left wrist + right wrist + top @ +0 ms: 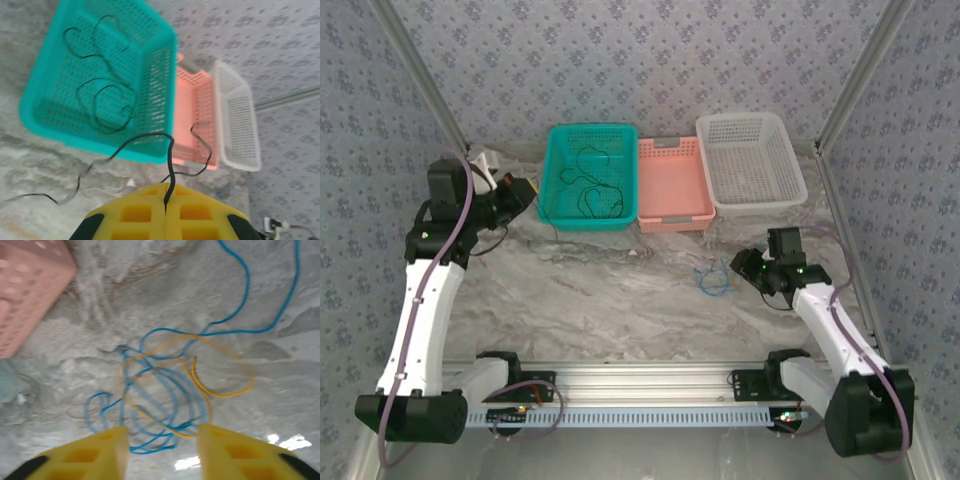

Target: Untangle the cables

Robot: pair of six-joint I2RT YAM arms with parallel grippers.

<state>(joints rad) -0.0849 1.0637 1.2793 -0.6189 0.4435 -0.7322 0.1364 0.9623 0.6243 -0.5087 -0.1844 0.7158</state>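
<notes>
My left gripper (166, 186) is shut on a black cable (150, 135), which loops up from the closed yellow fingers and trails over the marble table. It hovers left of the teal basket (588, 222), where more black cable (107, 100) lies coiled. In the top view the left gripper (525, 190) sits beside that basket's left wall. A tangle of blue cable (165, 390) and a yellow cable (220, 392) lies on the table. My right gripper (162, 432) is open just above and to the right of this tangle (713, 280), with nothing between its fingers.
A pink basket (675, 220) and a white basket (757, 205) stand in a row to the right of the teal one at the back. Patterned walls close in the table on three sides. The arm bases sit on a rail (640, 385) at the near edge.
</notes>
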